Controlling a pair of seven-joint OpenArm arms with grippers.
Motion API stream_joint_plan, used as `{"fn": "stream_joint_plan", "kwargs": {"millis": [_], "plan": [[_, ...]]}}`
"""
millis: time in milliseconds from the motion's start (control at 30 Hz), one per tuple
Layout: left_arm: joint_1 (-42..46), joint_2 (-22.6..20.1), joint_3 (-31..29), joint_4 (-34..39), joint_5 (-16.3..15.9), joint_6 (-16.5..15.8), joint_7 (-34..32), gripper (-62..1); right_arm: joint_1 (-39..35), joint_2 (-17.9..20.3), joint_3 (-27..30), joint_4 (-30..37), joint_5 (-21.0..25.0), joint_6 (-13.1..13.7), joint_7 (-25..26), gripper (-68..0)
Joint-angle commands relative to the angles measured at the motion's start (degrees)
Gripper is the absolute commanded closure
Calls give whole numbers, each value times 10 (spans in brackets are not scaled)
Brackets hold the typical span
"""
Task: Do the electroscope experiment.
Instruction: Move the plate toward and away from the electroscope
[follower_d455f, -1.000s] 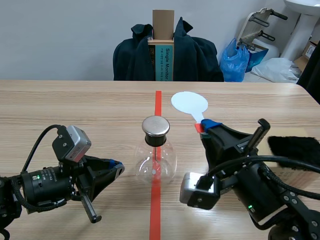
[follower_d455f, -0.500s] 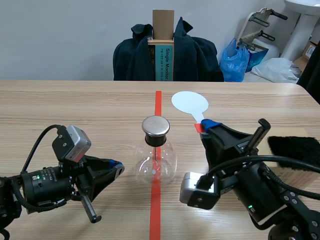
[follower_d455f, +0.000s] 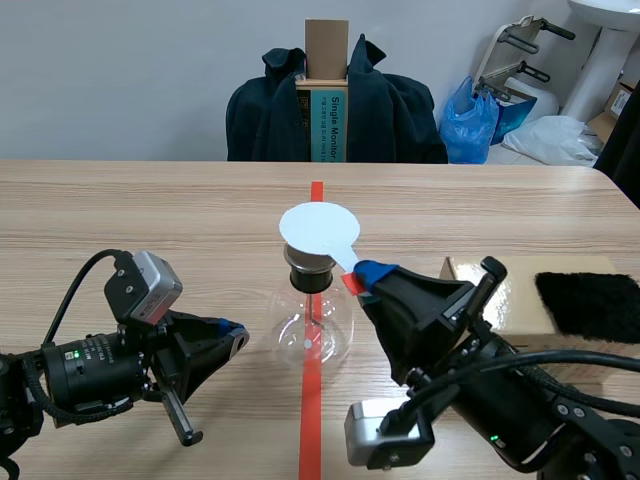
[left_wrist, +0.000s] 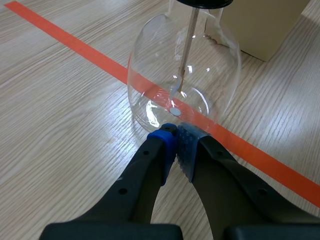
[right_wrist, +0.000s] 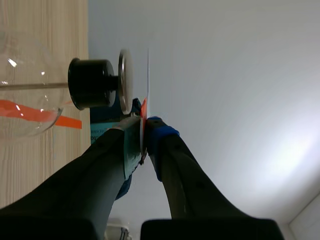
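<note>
watching the electroscope (follower_d455f: 312, 322), a round glass flask standing upright on the orange-red tape line mid-table, topped with a black stopper and a metal cap (right_wrist: 125, 75), a thin rod hanging down inside. hovering flat just above that cap, close and parallel, with no contact showing: a white disc paddle (follower_d455f: 318, 228). clamping the paddle's handle between its pads: the right gripper (follower_d455f: 362, 275). lying low beside the flask, fingers pressed together on nothing, tips just short of the glass, with a clear gap: the left gripper (follower_d455f: 235, 335). resting well apart at the right, on a cardboard box (follower_d455f: 515, 300): a black fur cloth (follower_d455f: 590, 303). judging the step in hand as presenting the paddle to the cap. likely calling next for holding the paddle steady over the cap, or lowering it to a light touch, without nudging the flask, and watching the rod's lower end for any movement.
</note>
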Motion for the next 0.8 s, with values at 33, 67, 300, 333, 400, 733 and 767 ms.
{"fn": "stream_joint_plan", "kwargs": {"millis": [33,67,300,333,400,733,767], "plan": [[-5,0,-1,11,-6,-1,-9,-27,9,4,4,8,4,-6,13,-8],[-5,0,-1,11,-6,-1,-9,-27,9,4,4,8,4,-6,19,-8],[-5,0,-1,11,-6,-1,-9,-27,9,4,4,8,4,-6,36,-8],[-5,0,-1,11,-6,-1,-9,-27,9,4,4,8,4,-6,36,-8],[-5,0,-1,11,-6,-1,-9,-27,9,4,4,8,4,-6,35,-8],[-5,0,-1,11,-6,-1,-9,-27,9,4,4,8,4,-6,-69,-8],[-5,0,-1,11,-6,-1,-9,-27,9,4,4,8,4,-6,-86,-8]]}}
